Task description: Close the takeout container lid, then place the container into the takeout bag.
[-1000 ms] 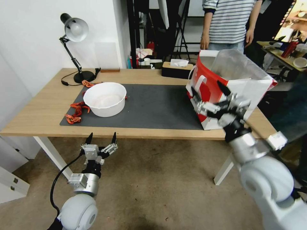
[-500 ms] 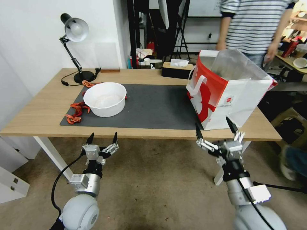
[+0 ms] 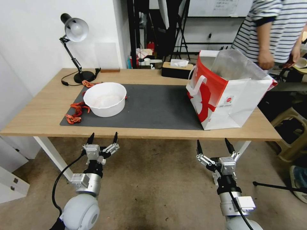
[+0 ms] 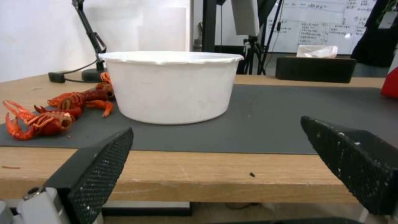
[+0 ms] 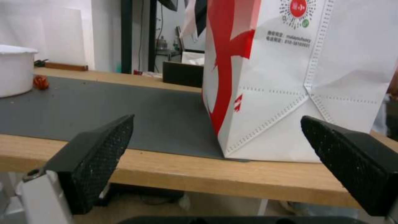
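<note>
**Both pincers waited in front of the table, and the box of berries was nowhere to be seen**

The right pincer (image 3: 212, 147) hung low in front of the table (image 3: 41, 115), higher than its front edge near the right corner. Its two black fingers (image 5: 95, 155) were spread wide and held nothing. The left pincer (image 3: 102, 139) hung the same way higher than the front edge toward the left end, also spread wide and empty.

Just beyond the right pincer, the takeout bag (image 3: 224, 95) stood upright at the right end of the table, close to the front edge, half on the dark mat (image 3: 153, 105). Its top was open. Farther left on the mat sat a big white bowl (image 3: 105, 99), with red crayfish (image 3: 75, 113) lying beside it near the mat's left edge.

The takeout container could not be found on the table. It may have been inside the bag, but the bag's walls hid that.

So the task looked finished, or close to it. Next, it seemed wise to check inside the bag before moving anything.
</note>
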{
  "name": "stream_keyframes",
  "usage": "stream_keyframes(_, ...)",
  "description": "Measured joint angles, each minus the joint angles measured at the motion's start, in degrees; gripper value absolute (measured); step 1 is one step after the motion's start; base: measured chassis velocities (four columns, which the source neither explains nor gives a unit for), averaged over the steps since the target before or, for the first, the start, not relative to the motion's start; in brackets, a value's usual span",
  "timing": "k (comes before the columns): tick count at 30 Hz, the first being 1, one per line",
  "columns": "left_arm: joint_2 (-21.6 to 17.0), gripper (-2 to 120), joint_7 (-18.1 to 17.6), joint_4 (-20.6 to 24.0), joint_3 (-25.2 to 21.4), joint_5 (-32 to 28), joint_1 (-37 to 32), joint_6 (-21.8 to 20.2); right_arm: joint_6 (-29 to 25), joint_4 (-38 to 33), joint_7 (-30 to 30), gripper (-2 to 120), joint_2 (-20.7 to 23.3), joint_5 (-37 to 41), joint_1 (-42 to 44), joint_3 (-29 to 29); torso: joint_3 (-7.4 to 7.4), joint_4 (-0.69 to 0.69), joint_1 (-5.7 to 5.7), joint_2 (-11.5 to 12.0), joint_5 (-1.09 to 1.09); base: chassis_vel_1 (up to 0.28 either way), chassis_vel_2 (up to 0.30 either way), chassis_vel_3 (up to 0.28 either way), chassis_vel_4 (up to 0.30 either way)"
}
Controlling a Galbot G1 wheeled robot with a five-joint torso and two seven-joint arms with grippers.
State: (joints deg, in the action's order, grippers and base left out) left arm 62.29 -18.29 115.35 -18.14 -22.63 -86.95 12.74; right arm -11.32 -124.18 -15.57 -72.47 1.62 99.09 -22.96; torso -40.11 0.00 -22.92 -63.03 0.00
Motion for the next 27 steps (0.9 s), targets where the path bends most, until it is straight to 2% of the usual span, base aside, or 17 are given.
stream_keyframes(27, -0.23, 100, 0.52, 0.11, -0.44, -0.04, -0.69, 0.03, -0.43, 1.03, 1.42, 100, -0.05, 3.05, -1.27, 0.6, 0.0, 0.0, 0.0, 0.01, 0.0, 0.0, 0.0, 0.0, 0.0)
